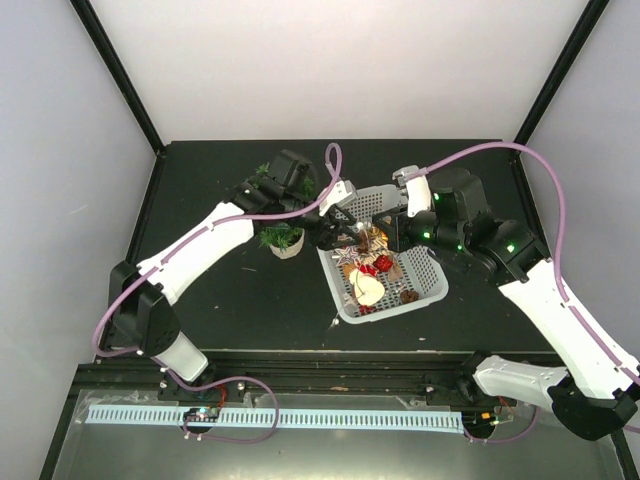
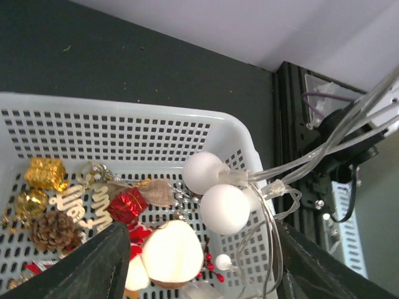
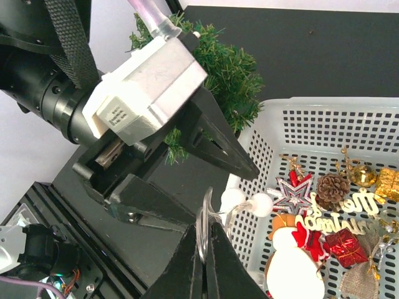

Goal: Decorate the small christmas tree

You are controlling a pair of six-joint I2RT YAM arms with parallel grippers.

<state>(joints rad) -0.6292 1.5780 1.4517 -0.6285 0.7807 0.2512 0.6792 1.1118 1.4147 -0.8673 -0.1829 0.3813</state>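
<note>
Landmark for everything: white basket point(image 2: 124, 134). Left gripper point(image 2: 199, 249) hangs over the basket's left edge with its fingers spread wide and nothing pinched. Two white balls of the light string point(image 2: 223, 208) sit in the gap, and I see no contact with either finger. Right gripper point(image 3: 204, 229) is above the basket, tips pressed together on the string's clear wire, with the balls just beside the tips. Small christmas tree point(image 1: 283, 237) stands upright in its white pot, near the basket's left side but apart from it, close to the left arm's wrist. Inside the basket: pinecone point(image 2: 55, 230), gold gift box point(image 2: 45, 172), red gift box point(image 2: 128, 205), burlap sack point(image 2: 159, 192), snowman point(image 3: 293, 268), star point(image 3: 296, 194). More greenery point(image 1: 306, 186) shows behind the left arm, farther from the basket; I can't tell what it is.
</note>
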